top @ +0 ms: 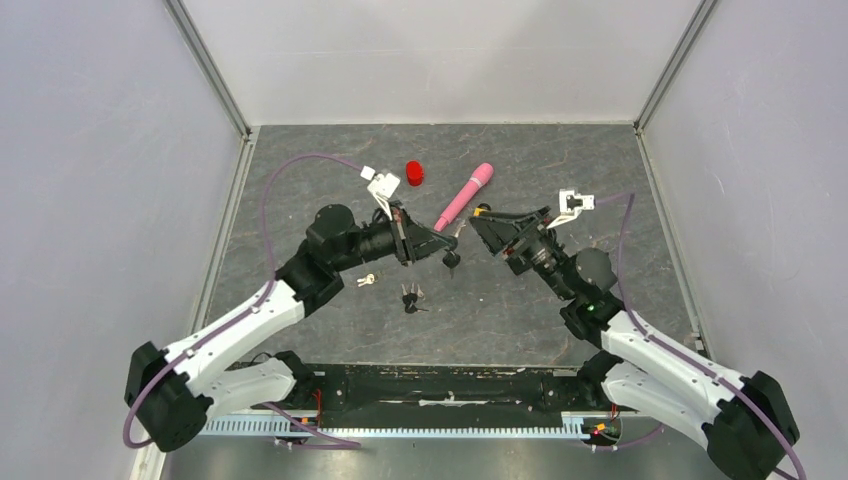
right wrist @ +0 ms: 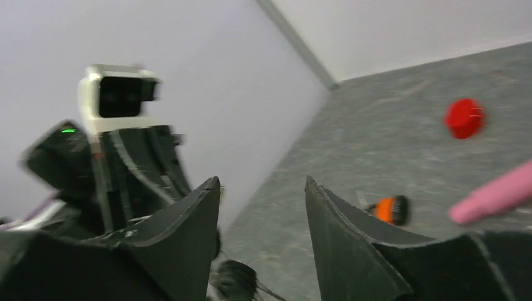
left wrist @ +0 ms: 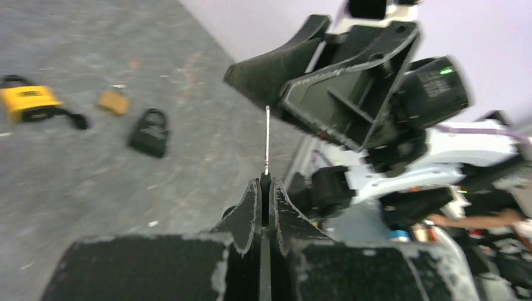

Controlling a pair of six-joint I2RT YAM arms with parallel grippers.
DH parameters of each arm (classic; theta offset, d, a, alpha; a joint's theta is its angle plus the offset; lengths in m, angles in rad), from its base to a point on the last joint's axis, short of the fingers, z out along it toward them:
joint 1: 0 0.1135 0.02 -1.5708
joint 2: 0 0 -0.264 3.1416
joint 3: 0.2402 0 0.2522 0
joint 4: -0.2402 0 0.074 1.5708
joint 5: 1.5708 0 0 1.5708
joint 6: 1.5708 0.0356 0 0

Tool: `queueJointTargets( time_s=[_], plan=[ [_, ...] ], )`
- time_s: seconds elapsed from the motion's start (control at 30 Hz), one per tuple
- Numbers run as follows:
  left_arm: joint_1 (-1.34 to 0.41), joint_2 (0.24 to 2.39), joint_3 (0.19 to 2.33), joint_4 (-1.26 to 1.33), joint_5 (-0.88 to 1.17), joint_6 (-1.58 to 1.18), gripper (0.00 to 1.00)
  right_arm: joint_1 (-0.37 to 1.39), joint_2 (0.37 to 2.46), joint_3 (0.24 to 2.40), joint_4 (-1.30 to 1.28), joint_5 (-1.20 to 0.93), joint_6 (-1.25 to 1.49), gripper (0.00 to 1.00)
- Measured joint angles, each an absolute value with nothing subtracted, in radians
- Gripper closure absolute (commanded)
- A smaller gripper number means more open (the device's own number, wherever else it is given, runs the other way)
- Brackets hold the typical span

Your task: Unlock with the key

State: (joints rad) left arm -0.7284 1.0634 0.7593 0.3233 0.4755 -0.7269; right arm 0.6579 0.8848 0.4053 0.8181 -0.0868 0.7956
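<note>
I looked down on a dark grey, stone-mottled tabletop (top: pixel 560 300), boxed in on three sides by plain pale panels: a back wall (top: pixel 440 50), a left wall (top: pixel 90 180) and a right wall (top: pixel 770 150). Slim metal corner posts (top: pixel 212 70) rose where the panels met. A light metal trim (top: pixel 228 230) edged the tabletop's left side. The light fell soft and even across the surface.

Robotics lab test cell, plain white enclosure walls (top: pixel 100 150), grey tabletop (top: pixel 320 170)
</note>
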Motion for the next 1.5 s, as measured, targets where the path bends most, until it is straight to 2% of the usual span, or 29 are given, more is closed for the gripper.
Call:
queueJointTargets(
  time_s=[0.1,0.33,0.37,0.7,1.17,1.5],
  plan=[
    [-0.699,1.026,0.842,0.093,0.4,-0.604,0.98,0.657,0.865,0.509,0.546,0.031,0.702,0.26],
    [-0.56,0.937,0.902,-0.284,0.237,-0.387,0.98,0.609,0.904,0.628,0.069,0.274,0.619,0.03],
    [-0.548,0.925,0.902,-0.318,0.213,-0.362,0.98,0.589,0.918,0.628,0.002,0.294,0.619,0.02],
    [-0.527,0.839,0.85,-0.446,0.053,-0.241,0.98,0.476,1.153,0.719,-0.327,0.357,0.683,0.02],
    [-0.523,0.778,0.814,-0.48,-0.039,-0.204,0.98,0.471,1.768,1.225,-0.767,0.45,0.993,0.02],
    [-0.523,0.776,0.811,-0.481,-0.051,-0.182,0.98,0.458,1.834,1.188,-0.862,0.434,1.124,0.05]
  ],
)
